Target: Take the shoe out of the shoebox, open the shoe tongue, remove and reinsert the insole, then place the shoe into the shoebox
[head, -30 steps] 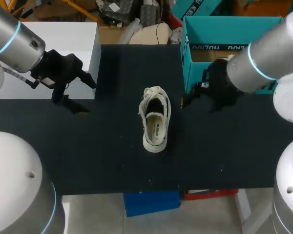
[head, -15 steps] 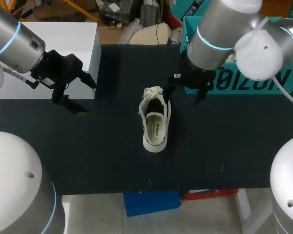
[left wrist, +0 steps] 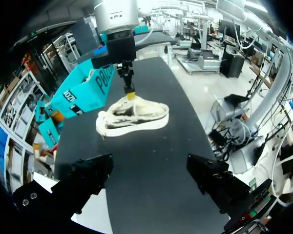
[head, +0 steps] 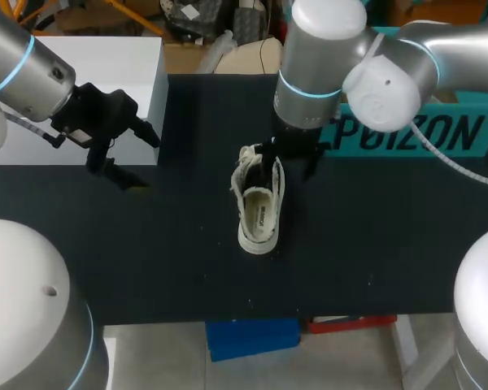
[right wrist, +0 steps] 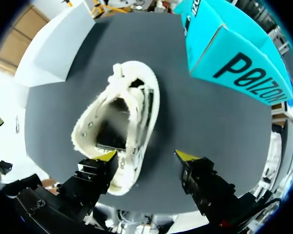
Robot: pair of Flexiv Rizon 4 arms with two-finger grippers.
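Desk (head: 187,268): shoe (head: 259,203) out of the box, upright at centre, heel nearest
Left end effector (head: 137,158): fingers apart, well apart from shoe
Right end effector (right wrist: 146,156): fingers apart above shoe; best to pinch the tongue alone, clear of laces, and lift gently
Shoebox (head: 407,134): far right

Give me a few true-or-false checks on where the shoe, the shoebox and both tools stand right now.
1. The shoe lies on the table, outside the shoebox. True.
2. The left tool grips the shoe. False: it is open, empty, and well apart from the shoe.
3. The right tool is open, close by the shoe. True.
4. The shoebox is white. False: it is teal; the white box at the table's far left is a separate thing.
5. The shoe rests on its sole, opening upward. True.
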